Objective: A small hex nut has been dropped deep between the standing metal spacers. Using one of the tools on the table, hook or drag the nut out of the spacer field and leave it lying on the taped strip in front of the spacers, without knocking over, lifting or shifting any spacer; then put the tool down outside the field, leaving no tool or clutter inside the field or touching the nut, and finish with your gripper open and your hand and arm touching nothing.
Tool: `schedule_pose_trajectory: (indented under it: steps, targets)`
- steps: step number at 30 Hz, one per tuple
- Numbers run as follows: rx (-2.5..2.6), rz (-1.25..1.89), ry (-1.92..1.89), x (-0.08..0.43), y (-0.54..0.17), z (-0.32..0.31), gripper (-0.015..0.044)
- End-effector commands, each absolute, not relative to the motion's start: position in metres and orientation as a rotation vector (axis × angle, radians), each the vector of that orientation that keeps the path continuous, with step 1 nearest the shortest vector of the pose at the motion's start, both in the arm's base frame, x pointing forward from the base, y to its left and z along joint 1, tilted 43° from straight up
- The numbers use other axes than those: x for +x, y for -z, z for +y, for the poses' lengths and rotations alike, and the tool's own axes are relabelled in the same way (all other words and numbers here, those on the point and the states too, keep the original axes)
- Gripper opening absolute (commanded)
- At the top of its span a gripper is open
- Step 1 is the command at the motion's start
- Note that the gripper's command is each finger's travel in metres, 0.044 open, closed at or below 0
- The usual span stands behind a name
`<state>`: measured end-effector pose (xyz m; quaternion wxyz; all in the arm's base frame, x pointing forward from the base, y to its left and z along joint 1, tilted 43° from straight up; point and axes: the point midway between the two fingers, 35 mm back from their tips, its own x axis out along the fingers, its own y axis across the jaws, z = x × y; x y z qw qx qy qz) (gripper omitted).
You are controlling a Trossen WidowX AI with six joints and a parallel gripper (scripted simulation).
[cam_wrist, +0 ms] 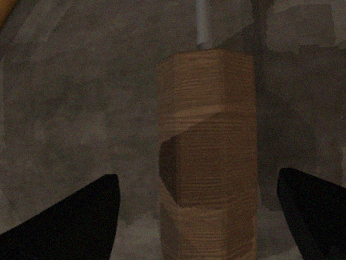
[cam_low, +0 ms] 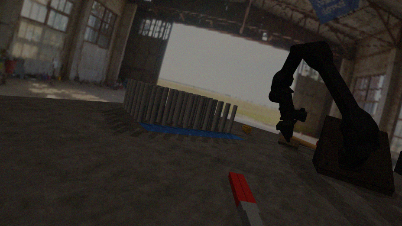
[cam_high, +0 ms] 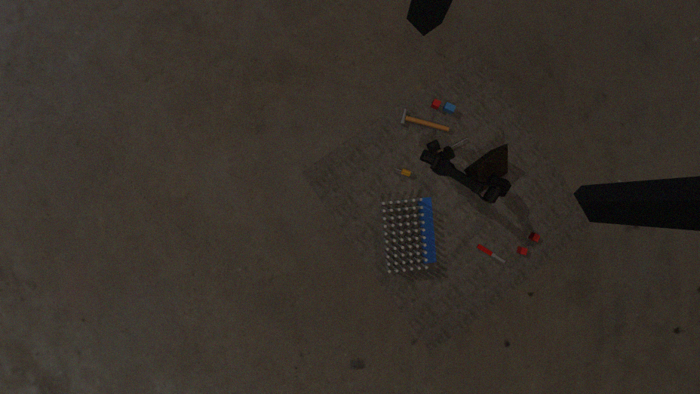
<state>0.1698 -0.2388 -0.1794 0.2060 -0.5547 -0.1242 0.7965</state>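
My gripper (cam_low: 287, 139) (cam_wrist: 200, 184) is open and low over a tool with a faceted wooden handle (cam_wrist: 207, 95) (cam_low: 295, 144). In the wrist view the fingers stand on either side of the handle, with a gap at each side. The tool's thin metal shaft (cam_wrist: 202, 22) (cam_high: 458, 143) runs away from the handle; its far end is not in the wrist view. The metal spacers (cam_high: 383, 203) (cam_low: 174, 108) stand upright in rows. The blue taped strip (cam_high: 429, 232) (cam_low: 174, 130) lies along their front. The hex nut cannot be seen.
A hammer (cam_high: 428, 123) (cam_wrist: 6, 10) lies beside the wooden-handled tool. A small yellow-handled tool (cam_high: 406, 172) (cam_low: 246, 129) lies near the spacers' corner. A red-handled tool (cam_high: 484, 250) (cam_low: 243, 188) lies in front of the field, near two red blocks. A red block (cam_high: 436, 103) and blue block (cam_high: 449, 107) are past the hammer.
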Motion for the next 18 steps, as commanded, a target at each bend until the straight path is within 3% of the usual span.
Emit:
schedule_pose_trajectory:
  steps: [1, 6, 9, 18]
  targets:
    - [-1.542, -0.343, -2.213, 0.1701, 0.1849, -0.2332, 0.0280]
    - [-1.542, -0.344, -2.213, 0.1703, 0.1889, -0.2292, 0.0280]
    - [-1.542, -0.344, -2.213, 0.1703, 0.1889, -0.2292, 0.0201]
    - [-1.546, -0.346, -2.213, 0.1705, 0.1888, -0.2298, 0.0122]
